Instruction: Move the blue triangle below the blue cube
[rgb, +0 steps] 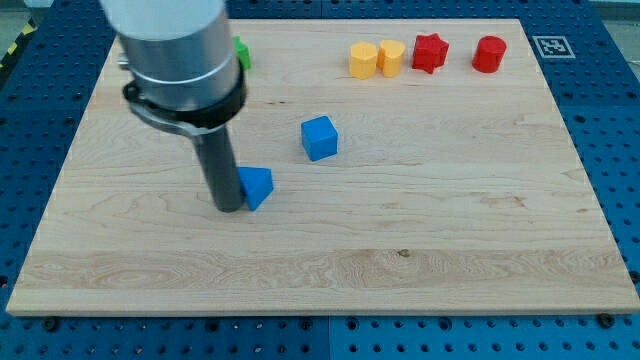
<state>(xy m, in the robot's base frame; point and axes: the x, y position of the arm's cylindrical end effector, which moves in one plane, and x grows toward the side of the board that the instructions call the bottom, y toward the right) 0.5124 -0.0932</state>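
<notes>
Rod with my tip (228, 207) touching the left side of the blue triangle (257, 186); no fingers to open or close. Blue cube (320, 138) lies near, toward the view's upper right of the triangle

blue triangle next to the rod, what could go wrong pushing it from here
1. My tip sits against the blue triangle's left side, on a slanted face, so a push toward the view's right may spin it or let it slip off.
2. The blue cube lies up and to the right; a push angled upward could knock it and shift the target spot.
</notes>
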